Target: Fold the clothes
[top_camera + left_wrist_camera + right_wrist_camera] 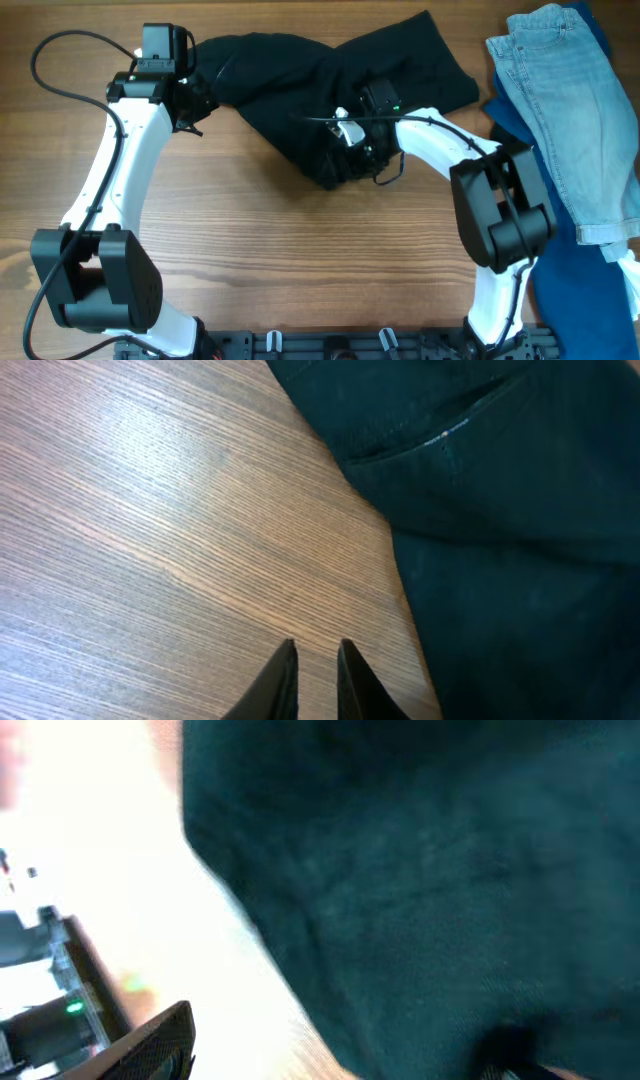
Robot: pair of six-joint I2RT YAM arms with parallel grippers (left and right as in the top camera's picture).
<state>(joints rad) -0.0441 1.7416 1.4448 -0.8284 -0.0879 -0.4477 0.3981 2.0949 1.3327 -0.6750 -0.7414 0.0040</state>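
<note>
Black garment (500, 540) lies right of the empty, slightly open left hand (316, 678); right hand (348, 150) sits buried in it, grip unclear.

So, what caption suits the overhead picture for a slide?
Crumpled black garment on the table, right gripper over it, left gripper at its edge, jeans lying aside.

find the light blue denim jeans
In the overhead view, the light blue denim jeans lie at the far right, partly over dark blue fabric.
</note>
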